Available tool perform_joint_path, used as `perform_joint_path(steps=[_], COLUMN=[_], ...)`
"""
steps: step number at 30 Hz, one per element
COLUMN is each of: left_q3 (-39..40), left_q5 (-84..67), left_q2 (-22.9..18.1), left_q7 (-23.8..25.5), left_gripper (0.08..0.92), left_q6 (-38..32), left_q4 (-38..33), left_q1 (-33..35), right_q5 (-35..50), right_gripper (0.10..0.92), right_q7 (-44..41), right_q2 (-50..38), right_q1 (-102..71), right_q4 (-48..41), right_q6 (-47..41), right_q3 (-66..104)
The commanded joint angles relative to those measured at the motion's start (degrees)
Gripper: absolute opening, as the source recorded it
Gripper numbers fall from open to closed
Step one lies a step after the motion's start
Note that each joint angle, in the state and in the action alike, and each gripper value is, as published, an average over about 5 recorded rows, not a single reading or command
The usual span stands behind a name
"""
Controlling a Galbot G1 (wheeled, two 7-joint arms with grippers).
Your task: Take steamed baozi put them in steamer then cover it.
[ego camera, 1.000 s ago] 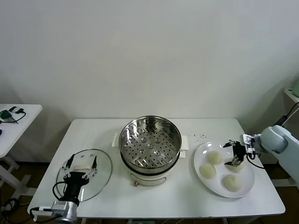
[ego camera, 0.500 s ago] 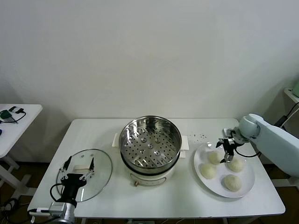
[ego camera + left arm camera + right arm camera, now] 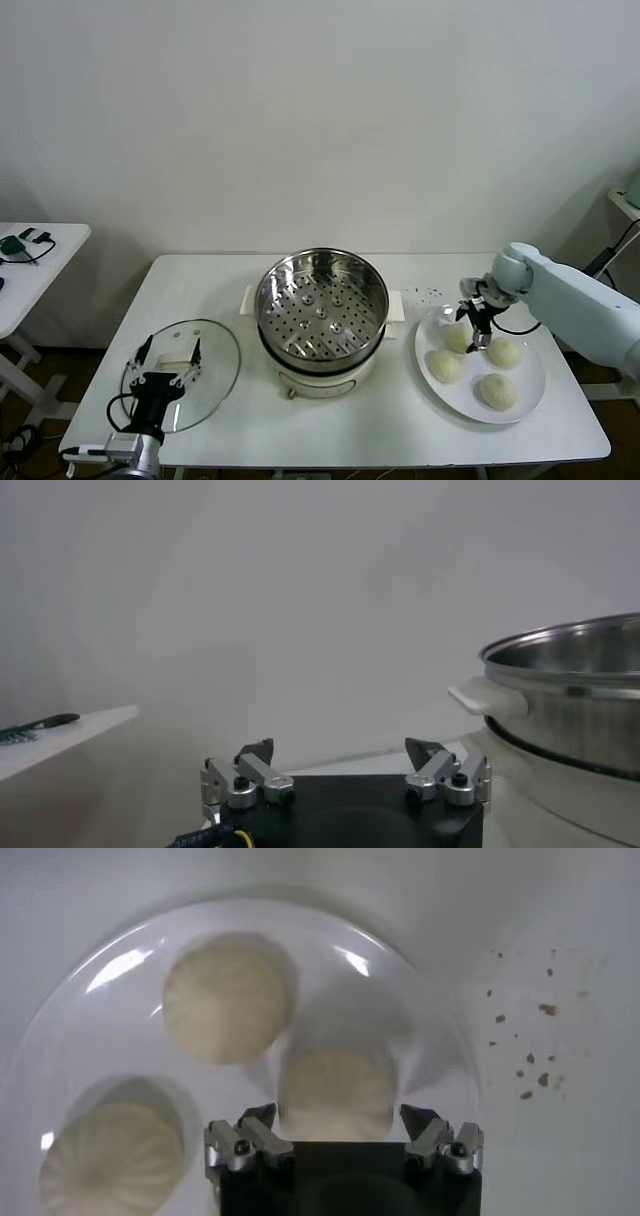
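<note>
Tracking right gripper (image 3: 477,322): shifting leftward on the plate (image 3: 528,398) since a second ago, now hanging over the bun nearest the steamer (image 3: 321,307); in the wrist view its jaws are straddling that bun (image 3: 335,1093), wide open, not clamped.
Baozi (image 3: 480,364): all four are lying on the plate as before.
Left gripper (image 3: 166,352): sitting slightly lower than earlier, wide open over the cover (image 3: 183,372), holding nothing.
Cover: resting on the table (image 3: 380,430), left of the steamer.

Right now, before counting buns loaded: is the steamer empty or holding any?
Empty. The steamer shows only its bare perforated floor; all four baozi sit on the plate.
</note>
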Motion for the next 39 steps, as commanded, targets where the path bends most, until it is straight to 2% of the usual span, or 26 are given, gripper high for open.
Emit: perform_joint_path(steps=[1, 15, 22, 30, 39], left_q3=[0.02, 0.09, 0.09, 0.05, 0.7], left_q5=[0.09, 0.17, 0.17, 0.12, 0.19], left_q2=[-0.09, -0.05, 0.21, 0.23, 0.0], left_q7=[-0.06, -0.11, -0.12, -0.05, -0.04], left_gripper=[0.823, 0.823, 0.823, 0.823, 0.823], left_q6=[0.0, -0.04, -0.05, -0.25, -0.22], left_q4=[0.09, 0.08, -0.08, -0.38, -0.38], left_q1=[0.06, 0.31, 0.66, 1.66, 1.99], right_q5=[-0.72, -0.01, 3.44, 4.42, 2.47], right_gripper=[0.768, 0.692, 0.687, 0.687, 0.695], right_q7=[-0.25, -0.41, -2.42, -4.63, -5.69], right_q2=[0.84, -0.16, -0.95, 4.46, 15.09], right_q1=[0.69, 2.5, 19.71, 40.4, 46.34], right_q4=[-0.77, 0.88, 5.45, 9.54, 12.48], right_q6=[0.31, 2.05, 11.13, 22.1, 30.9], right_q3=[-1.15, -1.19, -12.05, -25.83, -26.2])
